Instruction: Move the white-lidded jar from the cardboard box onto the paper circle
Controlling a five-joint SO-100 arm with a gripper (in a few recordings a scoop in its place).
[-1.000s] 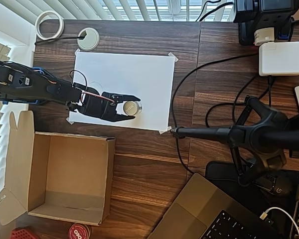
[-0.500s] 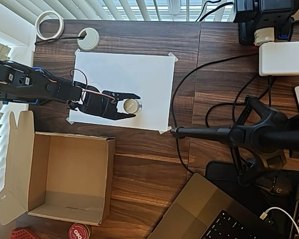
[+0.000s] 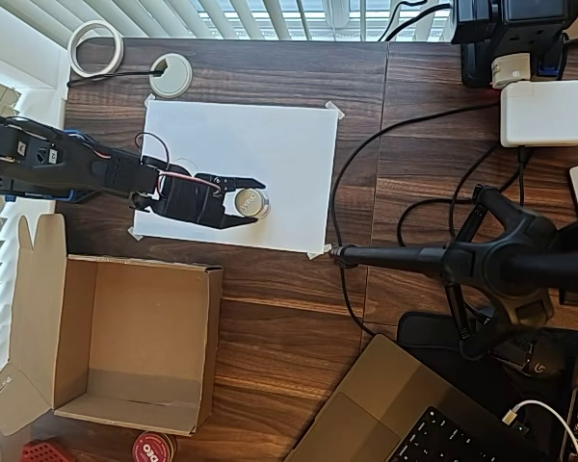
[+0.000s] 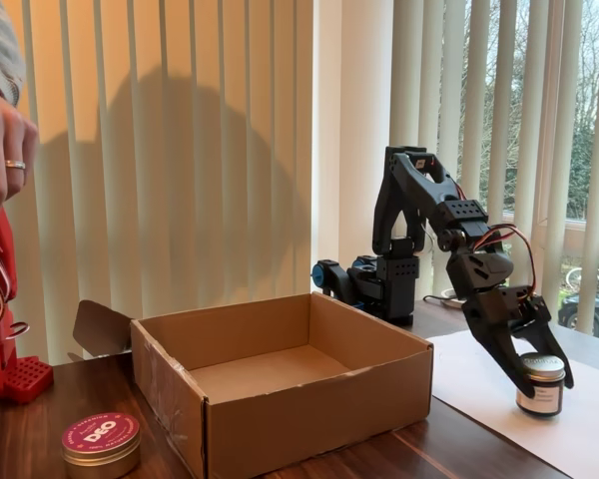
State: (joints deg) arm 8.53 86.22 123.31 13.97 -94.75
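The white-lidded jar (image 3: 251, 201) stands upright on the white paper sheet (image 3: 270, 144), toward its lower middle. My black gripper (image 3: 258, 201) reaches in from the left and is shut on the jar, one finger on each side. In the fixed view the jar (image 4: 541, 391) rests at or just above the sheet (image 4: 479, 384), with the gripper (image 4: 542, 384) clasping it from above. The cardboard box (image 3: 140, 268) lies open and empty at the lower left, also seen in the fixed view (image 4: 309, 409). The paper circle is hidden or too faint to make out.
A red round tin (image 3: 154, 448) sits below the box. A white grommet (image 3: 170, 75) and a tape roll (image 3: 96, 48) lie above the sheet. A black stand (image 3: 482, 260), cables and a laptop (image 3: 395, 414) crowd the right. A person's hand (image 4: 0, 150) shows at the left edge.
The gripper has shifted slightly up the picture, and the jar between its fingers has moved with it.
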